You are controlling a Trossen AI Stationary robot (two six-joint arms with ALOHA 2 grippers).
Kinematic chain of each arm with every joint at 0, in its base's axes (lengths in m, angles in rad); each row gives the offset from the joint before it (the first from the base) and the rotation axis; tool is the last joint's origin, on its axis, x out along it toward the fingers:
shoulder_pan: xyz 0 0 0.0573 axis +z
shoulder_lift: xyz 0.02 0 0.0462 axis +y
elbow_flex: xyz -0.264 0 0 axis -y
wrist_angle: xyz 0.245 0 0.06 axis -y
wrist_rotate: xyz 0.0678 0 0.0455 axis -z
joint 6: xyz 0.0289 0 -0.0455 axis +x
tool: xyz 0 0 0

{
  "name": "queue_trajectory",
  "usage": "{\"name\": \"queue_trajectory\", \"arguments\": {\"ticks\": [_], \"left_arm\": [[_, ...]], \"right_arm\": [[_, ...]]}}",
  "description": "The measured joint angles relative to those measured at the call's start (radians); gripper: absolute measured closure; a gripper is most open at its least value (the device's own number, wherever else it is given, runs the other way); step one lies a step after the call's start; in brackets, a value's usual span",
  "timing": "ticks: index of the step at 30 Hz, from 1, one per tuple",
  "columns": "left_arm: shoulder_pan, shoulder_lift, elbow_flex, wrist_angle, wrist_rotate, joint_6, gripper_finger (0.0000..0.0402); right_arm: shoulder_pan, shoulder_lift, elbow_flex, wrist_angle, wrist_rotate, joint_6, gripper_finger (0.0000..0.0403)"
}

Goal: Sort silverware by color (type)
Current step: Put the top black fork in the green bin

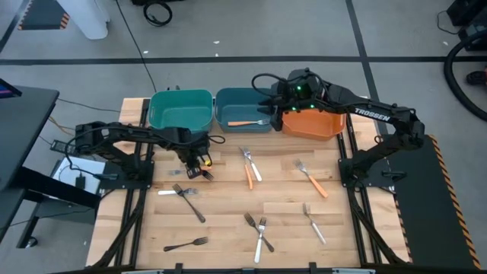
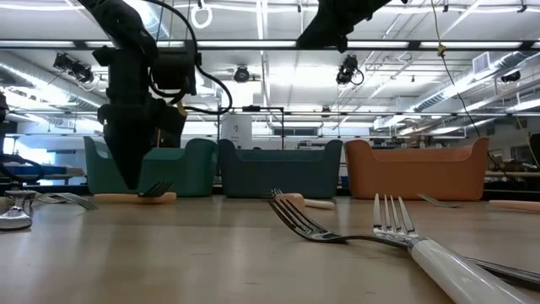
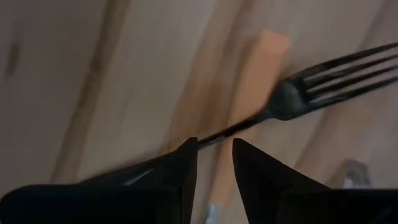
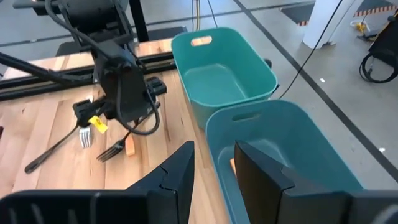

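Observation:
My left gripper (image 1: 198, 163) (image 3: 214, 147) is down at the table in front of the green bin (image 1: 180, 110), its fingers a narrow gap apart. A black fork (image 3: 311, 81) (image 1: 206, 174) lies there, its neck across an orange handle (image 3: 261, 74), its thin handle running under one fingertip. My right gripper (image 1: 272, 106) (image 4: 214, 149) hovers open over the dark blue bin (image 1: 243, 110), which holds an orange-handled fork (image 1: 245, 122). The orange bin (image 1: 313, 123) stands to the right. More forks lie scattered on the table. My left gripper comes from above, pointing down. The black fork's handle (image 3: 214, 132) runs up to one fingertip (image 3: 186, 155) and vanishes under it rather than into the gap. I cannot tell whether the finger touches it. The fork lies on the orange handle and the table.
Scattered on the wooden table (image 1: 228, 205): an orange-handled fork crossing a white one (image 1: 249, 167), another orange-handled fork (image 1: 312, 179), a silver fork (image 1: 313, 223), black forks (image 1: 189, 202) (image 1: 185, 244), and a black and white pair (image 1: 257, 230). The three bins line the far edge.

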Motion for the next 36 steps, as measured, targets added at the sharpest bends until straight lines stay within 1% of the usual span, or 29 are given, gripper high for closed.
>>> {"name": "queue_trajectory", "arguments": {"ticks": [3, 8, 14, 21, 23, 25, 27, 33, 36], "left_arm": [[0.004, 0.000, 0.000, -0.001, -0.034, 0.000, 0.0291], [0.007, 0.018, 0.000, -0.001, -0.036, 0.004, 0.0291], [-0.004, 0.078, 0.007, 0.004, -0.030, 0.009, 0.0291], [-0.005, 0.085, 0.005, 0.024, -0.028, 0.021, 0.0291], [-0.005, 0.086, 0.003, 0.040, -0.015, 0.056, 0.0292], [-0.010, 0.089, 0.003, 0.068, -0.002, 0.138, 0.0292], [-0.012, 0.089, 0.002, 0.090, -0.005, 0.155, 0.0292], [-0.003, 0.091, -0.001, 0.218, -0.040, -0.091, 0.0292], [-0.003, 0.094, -0.002, 0.286, -0.046, -0.185, 0.0292]], "right_arm": [[0.000, 0.000, 0.000, -0.015, 0.000, 0.000, 0.0281], [0.000, 0.000, 0.000, -0.016, 0.000, 0.000, 0.0282], [0.000, 0.000, 0.000, -0.017, 0.000, 0.000, 0.0282], [0.000, 0.000, 0.000, -0.018, 0.000, 0.000, 0.0282], [0.000, 0.000, 0.000, -0.019, 0.000, 0.000, 0.0282], [0.000, 0.000, 0.000, -0.019, 0.000, 0.002, 0.0282], [0.000, 0.000, 0.000, -0.019, 0.000, 0.003, 0.0282], [0.000, 0.000, 0.000, -0.020, 0.000, 0.003, 0.0282], [0.000, 0.000, 0.000, -0.020, 0.000, 0.004, 0.0282]]}}
